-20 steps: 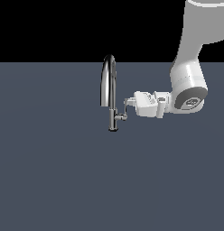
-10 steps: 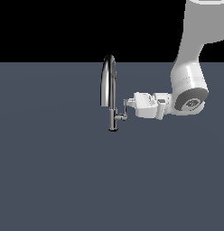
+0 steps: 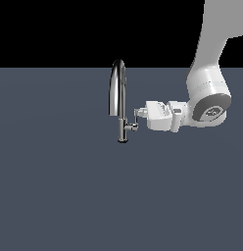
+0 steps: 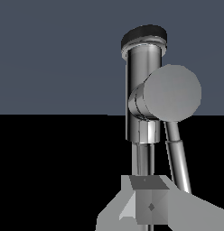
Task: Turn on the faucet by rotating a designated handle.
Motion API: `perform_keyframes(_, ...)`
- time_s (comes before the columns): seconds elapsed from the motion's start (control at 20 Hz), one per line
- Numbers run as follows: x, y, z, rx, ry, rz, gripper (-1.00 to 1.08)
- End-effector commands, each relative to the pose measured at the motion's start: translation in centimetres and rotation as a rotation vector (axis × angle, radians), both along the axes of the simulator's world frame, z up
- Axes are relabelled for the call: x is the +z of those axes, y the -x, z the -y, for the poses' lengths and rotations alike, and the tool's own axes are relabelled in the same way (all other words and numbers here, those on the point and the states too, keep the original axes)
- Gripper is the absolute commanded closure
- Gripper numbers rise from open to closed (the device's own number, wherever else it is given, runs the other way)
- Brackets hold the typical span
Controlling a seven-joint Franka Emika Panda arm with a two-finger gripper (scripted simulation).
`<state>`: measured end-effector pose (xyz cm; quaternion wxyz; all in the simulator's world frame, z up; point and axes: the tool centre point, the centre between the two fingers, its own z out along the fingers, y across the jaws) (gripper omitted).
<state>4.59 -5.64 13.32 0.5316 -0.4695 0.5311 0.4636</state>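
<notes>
The faucet [image 3: 120,100] stands upright on the dark grey surface [image 3: 60,191], a little above the middle of the exterior view, its arched chrome spout rising to twelve o'clock from a cylindrical stem that ends in a dark round base. Low on the stem, a short stub sticks out toward three o'clock, and the handle [image 3: 135,119] sits at its outer end as a thin chrome blade pointing up. The white arm [image 3: 207,93] comes down from the upper corner at the exterior view's right and bends at a round joint, so that the hand [image 3: 139,113] lies level and reaches toward nine o'clock, straight at the stub. Its fingertips are right at the handle, touching it or very nearly so; whether they press on the blade cannot be told at this size, nor can how wide the fingers stand. In the wrist view the stub's flat round end cap [image 4: 171,93] faces the camera, with the stem and dark base behind it and the thin handle [image 4: 177,155] running from the cap toward a grey finger [image 4: 150,205] at the frame's edge.
</notes>
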Motion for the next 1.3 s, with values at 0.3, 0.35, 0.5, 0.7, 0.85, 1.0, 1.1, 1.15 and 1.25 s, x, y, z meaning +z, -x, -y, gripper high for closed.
perform_keyframes(0.3, 0.2, 1.6, -0.6, 0.007, -0.004, 0.001, 1.08)
perform_keyframes(0.35, 0.0, 1.9, -0.7, 0.007, -0.004, 0.001, 1.08)
perform_keyframes(0.5, -0.4, 3.0, -0.7, 0.006, -0.004, 0.001, 1.08)
perform_keyframes(0.7, -1.1, 4.5, -0.7, 0.006, -0.005, 0.0, 1.08)
perform_keyframes(0.85, -1.6, 5.7, -0.8, 0.006, -0.005, 0.0, 1.08)
perform_keyframes(1.0, -0.6, 4.9, -1.4, 0.016, -0.007, 0.025, 1.08)
perform_keyframes(1.1, -1.9, 5.4, -1.3, 0.014, -0.007, 0.02, 1.08)
perform_keyframes(1.15, -2.6, 5.7, -1.3, 0.013, -0.006, 0.017, 1.08)
perform_keyframes(1.25, -3.9, 6.2, -1.2, 0.011, -0.006, 0.012, 1.08)
